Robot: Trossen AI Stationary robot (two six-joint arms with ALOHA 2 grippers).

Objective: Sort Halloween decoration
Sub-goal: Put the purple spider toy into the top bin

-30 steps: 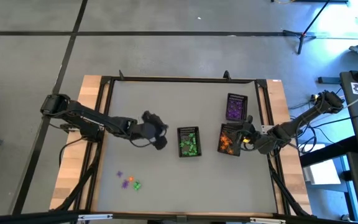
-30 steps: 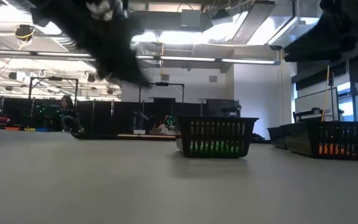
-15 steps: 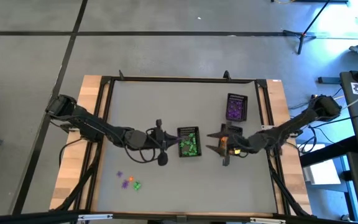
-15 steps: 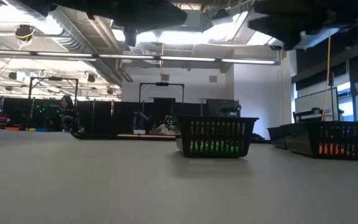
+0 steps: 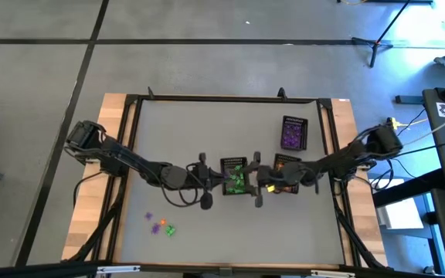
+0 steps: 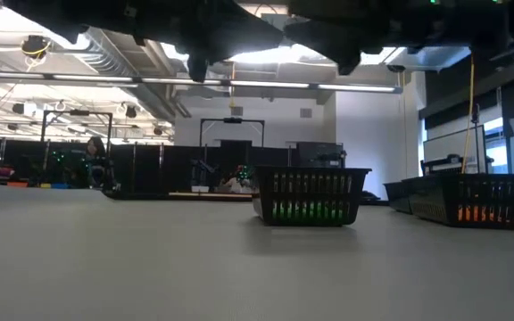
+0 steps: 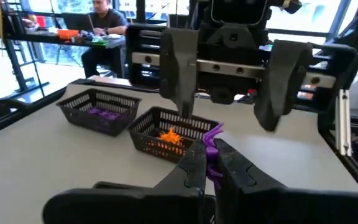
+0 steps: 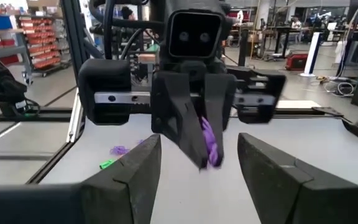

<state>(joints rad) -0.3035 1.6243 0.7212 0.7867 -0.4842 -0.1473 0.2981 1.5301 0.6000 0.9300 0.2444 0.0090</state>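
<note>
You see the small purple plastic trinket (image 7: 211,146) pinched in the left pincer (image 7: 210,163) above the black mesh basket of green pieces (image 5: 235,176), its long axis following the fingers. The right pincer (image 8: 197,163) faces it, half open, both arms stretched level.

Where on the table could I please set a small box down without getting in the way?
The far left of the table, left of the purple basket, is bare, as is the near right corner. Crowded: the middle, where both end effectors meet over the green basket, beside the orange basket, and the loose trinkets near left.
</note>
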